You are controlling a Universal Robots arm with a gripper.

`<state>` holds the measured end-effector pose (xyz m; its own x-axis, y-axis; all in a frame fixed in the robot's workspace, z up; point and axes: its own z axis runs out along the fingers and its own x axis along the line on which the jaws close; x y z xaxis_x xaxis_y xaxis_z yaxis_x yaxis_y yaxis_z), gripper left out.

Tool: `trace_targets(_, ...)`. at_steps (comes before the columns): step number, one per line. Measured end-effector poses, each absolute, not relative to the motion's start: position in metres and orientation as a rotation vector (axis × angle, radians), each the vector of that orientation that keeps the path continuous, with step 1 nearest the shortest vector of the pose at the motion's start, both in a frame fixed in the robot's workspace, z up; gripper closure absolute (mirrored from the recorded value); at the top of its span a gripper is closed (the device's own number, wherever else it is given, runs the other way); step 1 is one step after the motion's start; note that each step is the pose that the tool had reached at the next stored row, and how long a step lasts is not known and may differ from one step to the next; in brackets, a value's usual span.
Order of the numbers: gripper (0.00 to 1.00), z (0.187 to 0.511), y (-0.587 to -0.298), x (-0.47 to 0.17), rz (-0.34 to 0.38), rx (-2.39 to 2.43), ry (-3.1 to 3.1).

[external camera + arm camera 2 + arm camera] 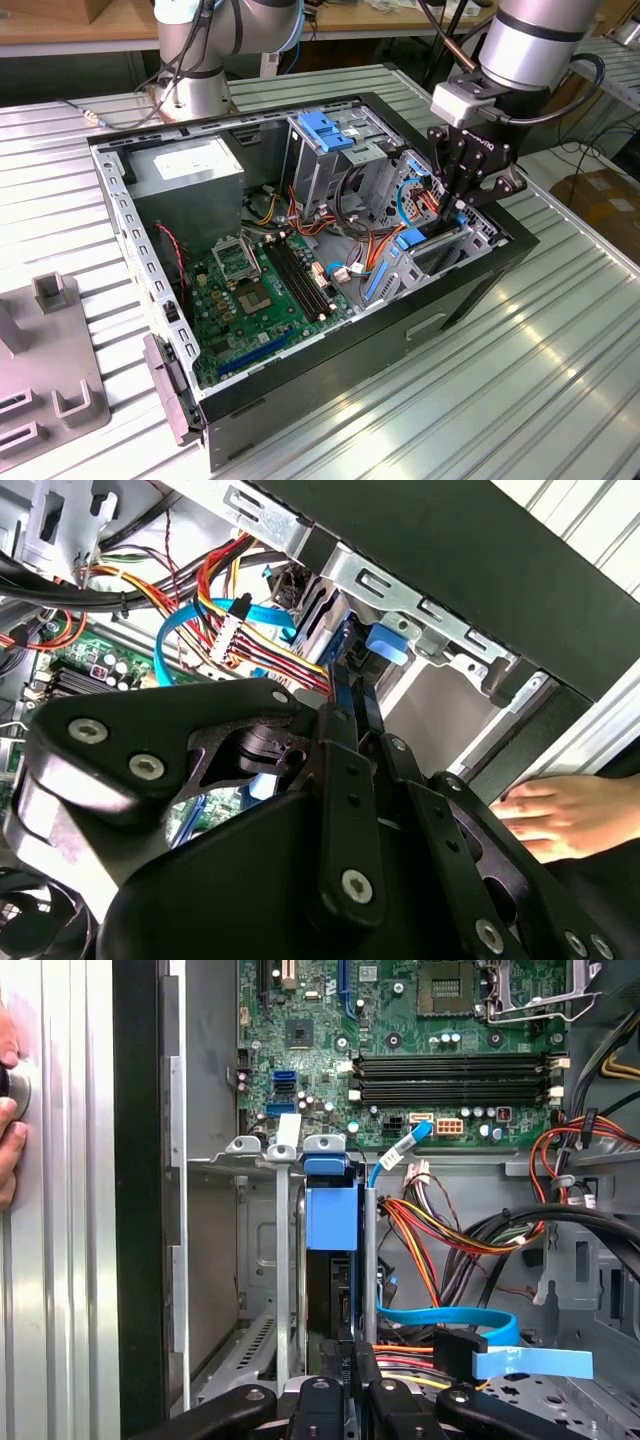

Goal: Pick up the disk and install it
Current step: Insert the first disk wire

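Because the disk must slide on its edge into a slot in the case, the gripper pinches its top edge, fingers closed on it, just above the bay. Orange and blue cables crowd one side, close enough to snag. A hand rests on the table outside the case wall.

Open computer case: black, lying on its side on a ribbed metal table.
Motherboard: green, on the case floor toward 7 o'clock.
Power-supply box: grey, white sticker, at 10 o'clock inside the case.
Drive cage: metal, blue plastic top, at 12 o'clock.
Cables: orange, red, yellow bundle beside a flat blue one.
Grey fixture: on the table, at 8 o'clock, apart from the case.
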<state>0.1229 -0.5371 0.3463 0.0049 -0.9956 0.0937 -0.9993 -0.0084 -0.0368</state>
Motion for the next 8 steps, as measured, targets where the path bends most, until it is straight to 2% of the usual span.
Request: trace_targets(8, 0.84, 0.3428, -0.5371, 0.1230, 0.143, 2.199, -2.183)
